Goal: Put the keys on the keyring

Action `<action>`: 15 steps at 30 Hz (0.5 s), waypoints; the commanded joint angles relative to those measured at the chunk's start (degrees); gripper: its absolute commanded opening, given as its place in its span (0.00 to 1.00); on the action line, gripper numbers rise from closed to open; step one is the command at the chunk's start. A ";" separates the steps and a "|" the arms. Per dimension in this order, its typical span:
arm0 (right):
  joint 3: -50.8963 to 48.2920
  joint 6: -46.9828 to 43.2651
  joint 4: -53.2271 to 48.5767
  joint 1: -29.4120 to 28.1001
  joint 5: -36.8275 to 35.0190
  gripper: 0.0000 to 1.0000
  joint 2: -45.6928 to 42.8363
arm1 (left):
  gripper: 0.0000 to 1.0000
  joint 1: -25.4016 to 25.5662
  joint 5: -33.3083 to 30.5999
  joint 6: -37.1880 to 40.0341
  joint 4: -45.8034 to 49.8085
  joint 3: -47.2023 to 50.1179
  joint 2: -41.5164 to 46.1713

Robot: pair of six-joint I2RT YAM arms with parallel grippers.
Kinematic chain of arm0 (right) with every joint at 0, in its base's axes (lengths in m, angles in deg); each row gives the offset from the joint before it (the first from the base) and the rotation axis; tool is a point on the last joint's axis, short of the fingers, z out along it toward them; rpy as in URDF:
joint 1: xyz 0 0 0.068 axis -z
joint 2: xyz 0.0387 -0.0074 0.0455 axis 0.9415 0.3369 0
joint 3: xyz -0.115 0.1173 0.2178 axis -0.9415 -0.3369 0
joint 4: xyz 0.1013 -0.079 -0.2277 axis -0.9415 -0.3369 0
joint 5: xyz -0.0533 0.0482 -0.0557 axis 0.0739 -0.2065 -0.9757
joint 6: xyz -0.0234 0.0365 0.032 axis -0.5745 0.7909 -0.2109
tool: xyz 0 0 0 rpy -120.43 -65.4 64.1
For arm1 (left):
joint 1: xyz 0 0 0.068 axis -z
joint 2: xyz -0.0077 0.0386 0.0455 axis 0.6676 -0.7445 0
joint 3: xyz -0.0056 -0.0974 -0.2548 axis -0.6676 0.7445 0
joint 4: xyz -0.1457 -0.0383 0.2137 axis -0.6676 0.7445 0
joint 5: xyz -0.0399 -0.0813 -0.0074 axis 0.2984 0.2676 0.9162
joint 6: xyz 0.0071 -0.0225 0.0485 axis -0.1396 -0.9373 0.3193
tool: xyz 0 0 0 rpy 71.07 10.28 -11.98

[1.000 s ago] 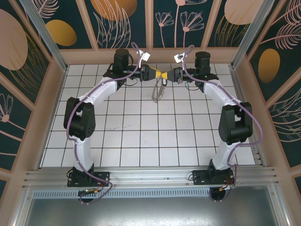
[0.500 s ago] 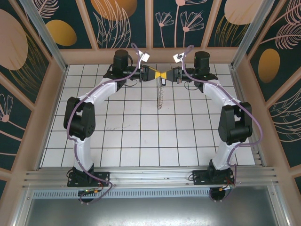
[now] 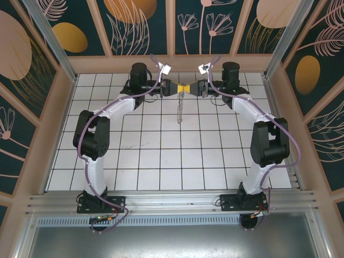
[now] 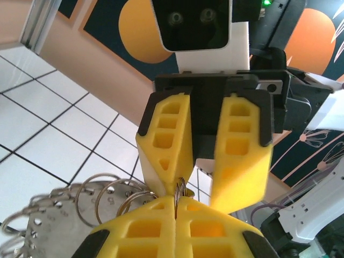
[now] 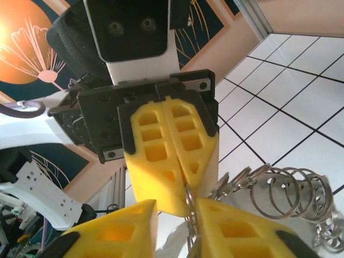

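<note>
Both arms have barely moved, and the keyring [image 3: 180,107] still hangs below their fingers. Above it the left hand [image 3: 180,87] has pinched shut on its top wire, while the right hand [image 3: 188,87] opposite has parted its fingers. With only fingertips on thin wire, the dangling bunch could slip out and drop, or a parted finger could snag it. Whether the key is already on it, I can't tell. Below the keyring lies the white-tiled worktop [image 3: 161,156]; behind it stand teal flowered wall panels [image 3: 231,27].

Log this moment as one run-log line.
left pincer: shut on keyring | right pincer: open, fingers either side of the ring | keyring: hangs below the two pincers
</note>
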 commanded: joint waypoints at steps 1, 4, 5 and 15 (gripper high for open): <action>-2.99 1.00 6.98 -0.63 1.22 0.29 -5.48 | 0.00 0.23 -2.67 -3.46 -6.09 1.19 2.87; -6.02 2.39 10.19 -0.48 1.13 0.29 -7.07 | 0.00 0.25 -3.18 -5.69 -9.06 2.31 3.75; -6.89 2.70 11.08 -0.46 1.04 0.29 -7.41 | 0.00 0.27 -3.20 -6.26 -9.87 2.62 3.99; -11.49 3.78 14.73 0.04 0.25 0.34 -10.31 | 0.00 0.27 -3.38 -7.10 -11.37 3.61 5.61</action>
